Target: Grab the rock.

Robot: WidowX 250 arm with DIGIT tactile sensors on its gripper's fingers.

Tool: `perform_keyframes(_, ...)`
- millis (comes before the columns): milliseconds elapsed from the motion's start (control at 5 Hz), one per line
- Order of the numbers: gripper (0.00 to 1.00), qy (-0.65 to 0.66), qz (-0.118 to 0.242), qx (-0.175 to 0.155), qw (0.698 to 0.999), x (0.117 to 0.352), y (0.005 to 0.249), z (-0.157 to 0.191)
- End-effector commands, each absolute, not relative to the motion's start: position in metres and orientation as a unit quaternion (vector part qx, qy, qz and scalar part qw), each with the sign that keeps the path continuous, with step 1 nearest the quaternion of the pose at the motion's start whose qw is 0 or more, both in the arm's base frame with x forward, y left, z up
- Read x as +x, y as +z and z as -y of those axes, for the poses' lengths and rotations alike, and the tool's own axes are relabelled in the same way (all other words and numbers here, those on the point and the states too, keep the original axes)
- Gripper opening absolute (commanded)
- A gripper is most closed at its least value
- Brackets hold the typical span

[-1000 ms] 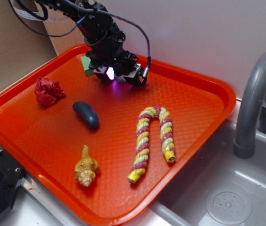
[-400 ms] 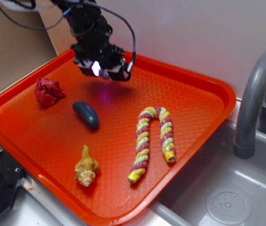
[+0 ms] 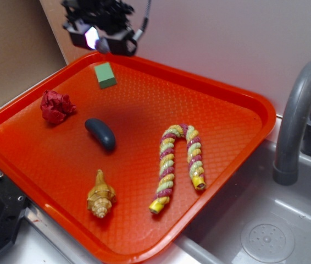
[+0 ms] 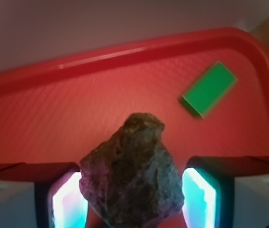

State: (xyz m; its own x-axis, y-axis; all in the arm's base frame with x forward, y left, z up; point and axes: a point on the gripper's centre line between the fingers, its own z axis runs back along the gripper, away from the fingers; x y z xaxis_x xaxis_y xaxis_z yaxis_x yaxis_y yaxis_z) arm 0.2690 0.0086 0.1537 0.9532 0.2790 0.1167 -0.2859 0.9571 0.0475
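Note:
The rock [image 4: 134, 168] is a rough grey-brown jagged stone. It sits between my two lit fingers in the wrist view, held above the orange tray [image 4: 77, 109]. My gripper [image 4: 133, 194] is shut on it. In the exterior view the gripper [image 3: 98, 38] hangs high over the tray's far left corner, above the green cube [image 3: 105, 75]. The rock itself shows as a grey lump between the fingertips there. The green cube also shows in the wrist view [image 4: 209, 89], lying on the tray to the upper right.
On the tray [image 3: 227, 88] lie a wrinkly red paper ball [image 3: 56, 106], a smooth dark bean-shaped thing [image 3: 100, 133], a tan shell [image 3: 100, 195] and a twisted candy-cane rope [image 3: 177, 162]. A grey faucet [image 3: 298, 121] and a sink [image 3: 265, 236] are at the right.
My gripper has risen and moved up and to the left from the tray's far side. The green cube it covered now shows on the tray.

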Motion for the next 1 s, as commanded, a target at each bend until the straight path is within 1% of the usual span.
perform_keyframes(0,0.0,0.092,0.111,0.021,0.989,0.247,0.236,0.009)
perform_keyframes(200,0.0,0.088,0.125,0.002,0.988,0.237,0.27,0.017)
perform_keyframes(400,0.0,0.082,0.146,-0.012,0.986,0.229,0.293,0.023)
perform_keyframes(600,0.0,0.088,0.166,-0.011,0.982,0.224,0.301,0.021)
perform_keyframes(800,0.0,0.107,0.179,-0.006,0.978,0.22,0.295,0.016)
